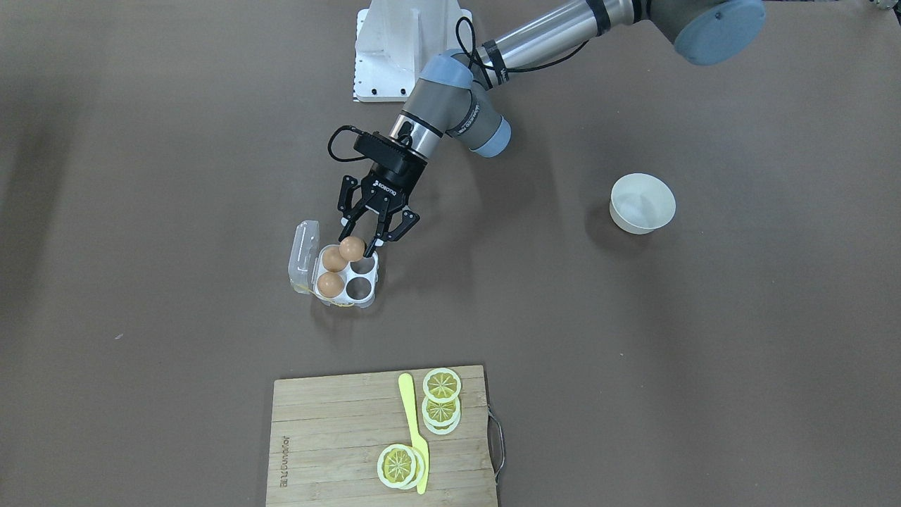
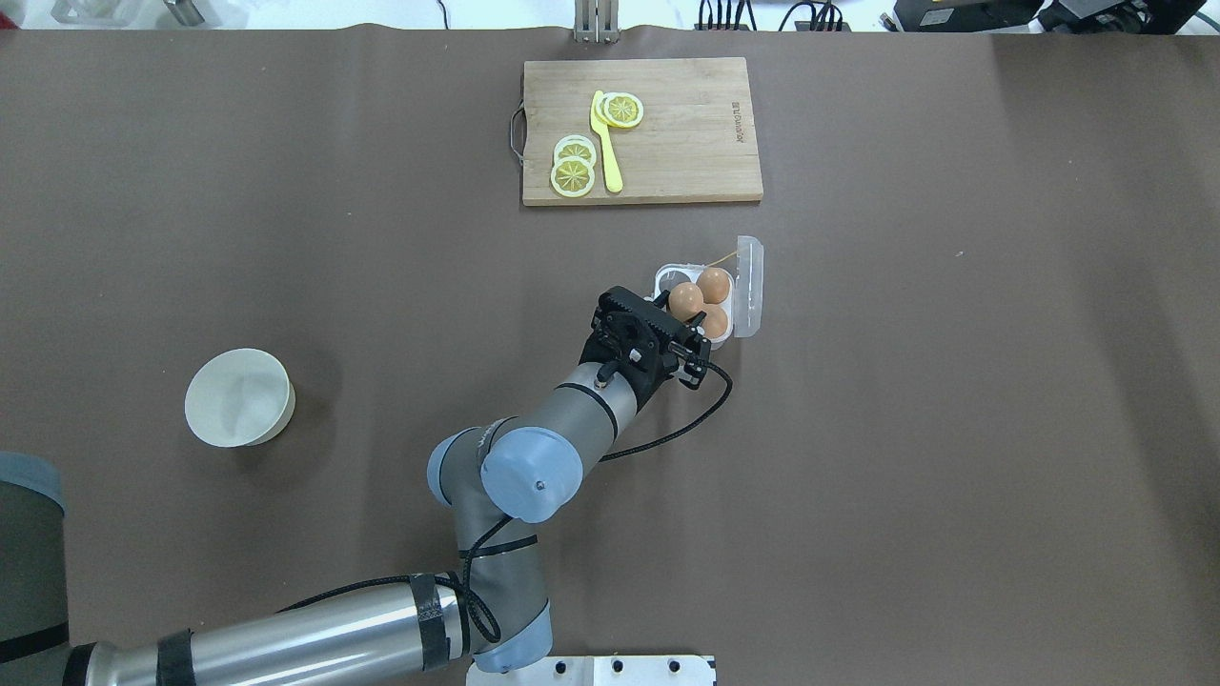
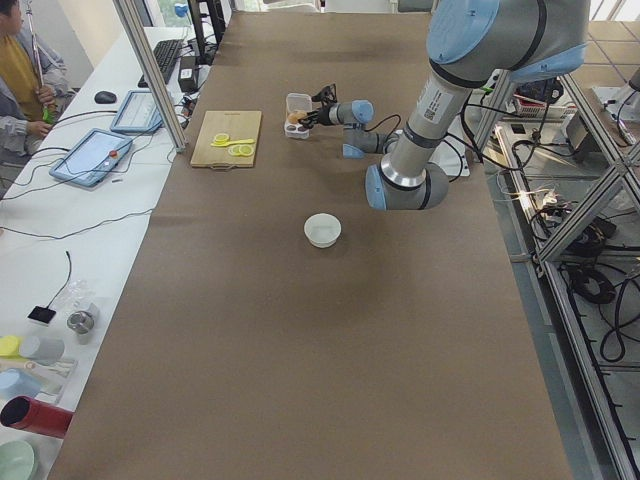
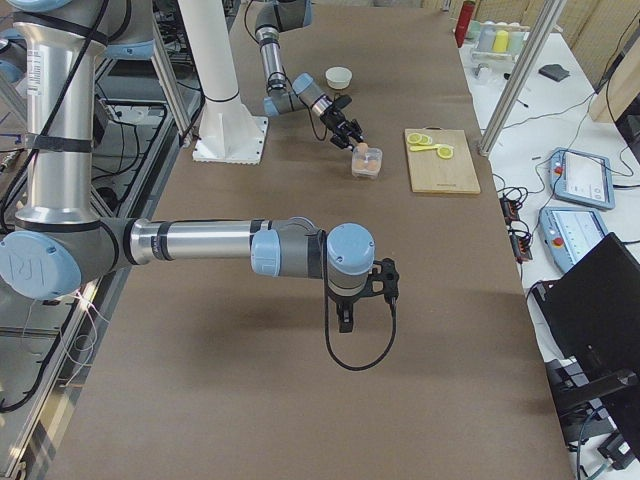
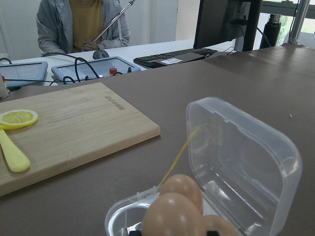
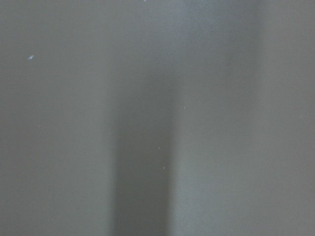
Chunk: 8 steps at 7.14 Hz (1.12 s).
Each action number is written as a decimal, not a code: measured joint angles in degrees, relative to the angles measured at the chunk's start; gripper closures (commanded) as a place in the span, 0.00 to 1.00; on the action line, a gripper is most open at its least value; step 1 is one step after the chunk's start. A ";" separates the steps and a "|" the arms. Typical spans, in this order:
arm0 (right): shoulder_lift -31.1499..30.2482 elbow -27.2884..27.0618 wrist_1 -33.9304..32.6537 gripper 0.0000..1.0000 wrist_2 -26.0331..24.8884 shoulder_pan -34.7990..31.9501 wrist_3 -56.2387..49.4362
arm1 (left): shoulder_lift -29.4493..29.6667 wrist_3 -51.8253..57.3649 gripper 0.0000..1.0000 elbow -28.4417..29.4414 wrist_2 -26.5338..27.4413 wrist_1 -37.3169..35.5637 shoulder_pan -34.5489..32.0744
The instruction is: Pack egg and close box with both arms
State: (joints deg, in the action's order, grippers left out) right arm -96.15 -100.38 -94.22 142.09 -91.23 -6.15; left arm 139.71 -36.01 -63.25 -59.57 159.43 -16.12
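Black fingers (image 1: 379,229) of the left gripper (image 1: 357,243) half open around one light-brown egg (image 1: 352,248), held just above the box (image 1: 355,303) at its robot-side edge. Under and beside it, two more eggs (image 1: 330,283) seated in the cups next to the hinge, with the other two cups (image 1: 359,286) bare. Clear lid (image 1: 304,255) swung open and standing upright along the box's far side from the arm. Left arm (image 1: 450,105) stretched out low across the brown table (image 1: 141,211) from a white stand (image 1: 394,49). Well apart from the box: a round white bowl (image 1: 642,204), and a wooden cutting board (image 1: 331,451) with lemon slices (image 1: 441,386) and a yellow knife (image 1: 412,422). Right gripper (image 4: 347,312) low over bare table (seen only from the side, so open or closed impossible to tell).
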 measured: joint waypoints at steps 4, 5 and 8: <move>0.00 -0.26 0.02 0.00 0.03 0.00 0.00 | 0.47 -0.21 0.46 -0.69 0.20 0.12 -0.21; 0.00 -0.23 0.08 0.00 -0.01 0.00 -0.02 | 0.63 -1.55 0.95 -1.94 -0.16 0.00 -0.97; 0.26 -0.33 0.27 0.00 -0.30 0.00 0.35 | -5.62 -18.90 1.00 -9.80 -17.19 -8.04 -12.01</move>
State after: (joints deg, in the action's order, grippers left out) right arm -95.89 -100.71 -93.95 141.79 -91.23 -5.80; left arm 134.08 -54.92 -73.05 -76.76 151.38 -28.13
